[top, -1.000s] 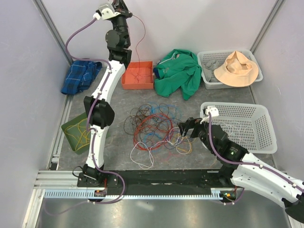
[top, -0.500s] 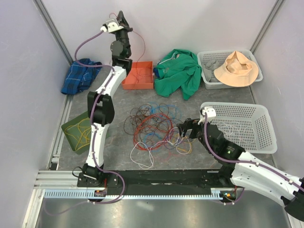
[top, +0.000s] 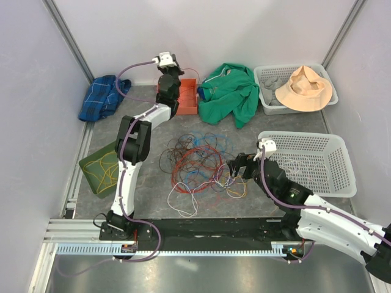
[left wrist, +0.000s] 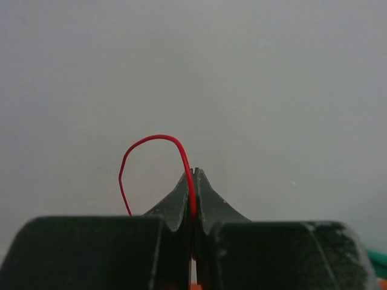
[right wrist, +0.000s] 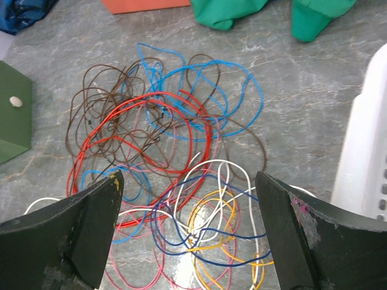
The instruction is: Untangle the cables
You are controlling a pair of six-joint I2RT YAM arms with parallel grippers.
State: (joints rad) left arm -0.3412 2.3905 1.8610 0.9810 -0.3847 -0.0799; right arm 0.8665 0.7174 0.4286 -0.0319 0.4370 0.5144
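Top camera looks down from high behind the 2 pairs of jaws. Right wrist's sees, close between its jaws, the same cables (right wrist: 175,175); left's faces a wall (left wrist: 193,72) past its jaws.

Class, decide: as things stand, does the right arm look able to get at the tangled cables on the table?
Probably yes. The right arm holds its jaws wide open just above the cables, with nothing between them.
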